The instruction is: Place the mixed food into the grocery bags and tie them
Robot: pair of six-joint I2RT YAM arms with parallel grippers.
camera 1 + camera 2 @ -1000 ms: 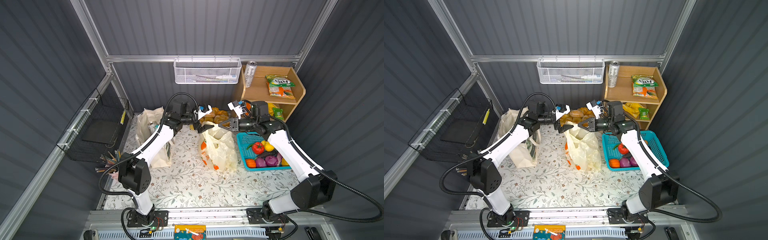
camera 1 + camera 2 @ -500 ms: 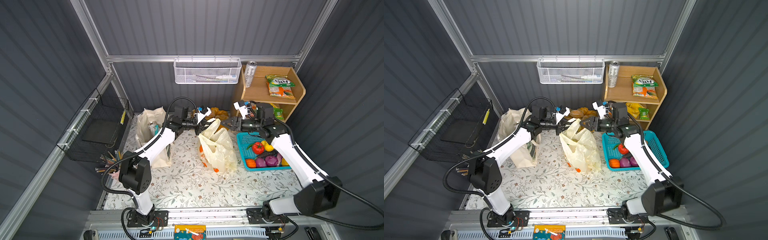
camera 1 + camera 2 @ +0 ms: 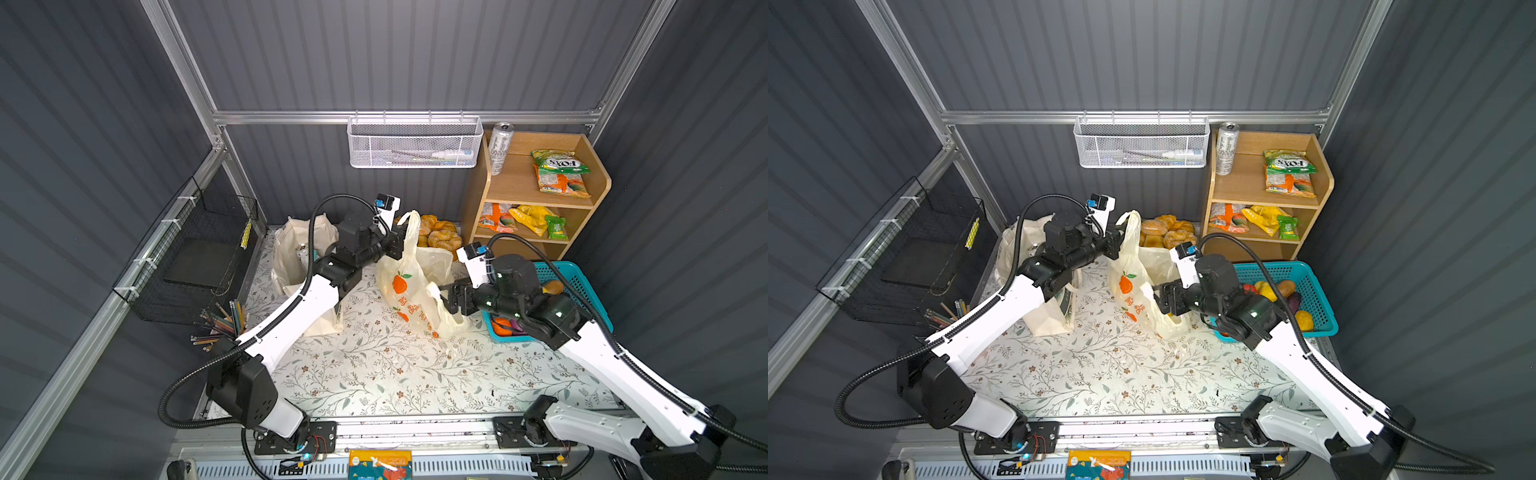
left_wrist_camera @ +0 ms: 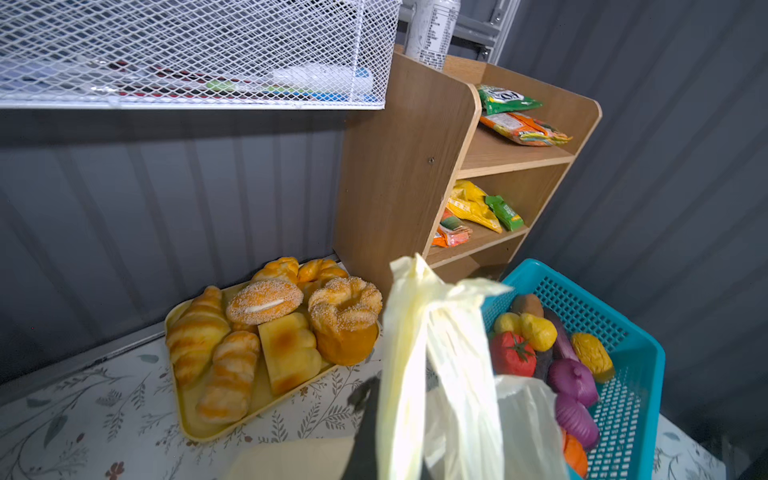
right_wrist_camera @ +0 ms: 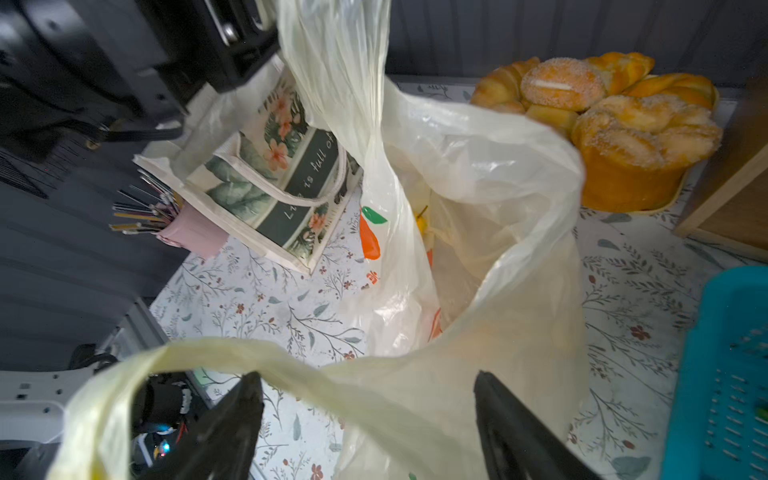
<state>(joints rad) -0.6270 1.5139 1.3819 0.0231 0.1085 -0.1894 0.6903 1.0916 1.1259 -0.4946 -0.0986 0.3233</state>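
The pale-yellow plastic bag [image 3: 409, 286] [image 3: 1133, 286] with orange prints stands mid-table. My left gripper [image 3: 400, 246] [image 3: 1118, 245] [image 4: 399, 399] is shut on its raised handle [image 4: 409, 332], holding it up. My right gripper [image 3: 446, 297] [image 3: 1159, 297] [image 5: 365, 382] is open low at the bag's right side; the other handle [image 5: 249, 357] hangs loose across its gap, unclamped. Something yellow [image 5: 422, 220] shows inside the bag. The cream canvas tote [image 3: 291, 257] [image 5: 282, 178] stands left. Toy fruits [image 3: 1283, 291] [image 4: 540, 345] lie in the teal basket [image 3: 582, 282]. The white can [image 3: 500, 147] stands on the shelf.
A yellow tray of bread [image 3: 436, 232] [image 4: 266, 332] sits behind the bag. The wooden shelf [image 3: 540, 187] with snack packets stands at the back right. A white mesh basket [image 3: 415, 143] hangs on the back wall. A black wire basket [image 3: 199, 253] and pencils [image 3: 220, 324] are at the left.
My left gripper closed on one bag handle. My right gripper opened, let the other handle drop, and moved down and nearer along the bag's right side.
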